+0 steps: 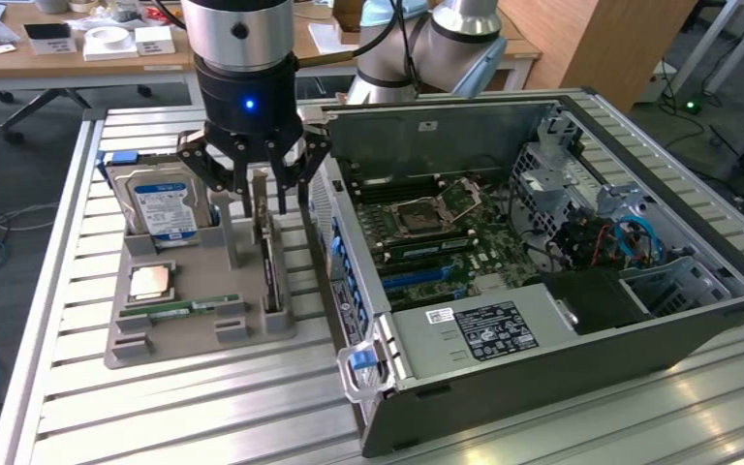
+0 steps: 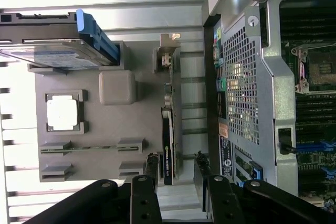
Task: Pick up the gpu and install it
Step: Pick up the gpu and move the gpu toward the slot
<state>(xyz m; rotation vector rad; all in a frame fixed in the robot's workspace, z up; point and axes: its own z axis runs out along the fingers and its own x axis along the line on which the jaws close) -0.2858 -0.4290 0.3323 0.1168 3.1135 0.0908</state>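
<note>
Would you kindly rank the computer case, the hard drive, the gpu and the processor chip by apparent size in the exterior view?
1. computer case
2. hard drive and gpu, left unranked because the gpu stands edge-on
3. processor chip

There are 1 gpu [image 1: 271, 276], 1 hard drive [image 1: 166, 208], 1 processor [image 1: 152, 281], 1 memory stick [image 1: 198, 305], 1 tray [image 1: 178, 341] and 1 computer [image 1: 430, 136].

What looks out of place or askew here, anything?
Nothing stands out. The gpu stands on edge, straight in the gray holder; the hard drive sits upright nearby. The gripper has open fingers on either side of the gpu.
</note>
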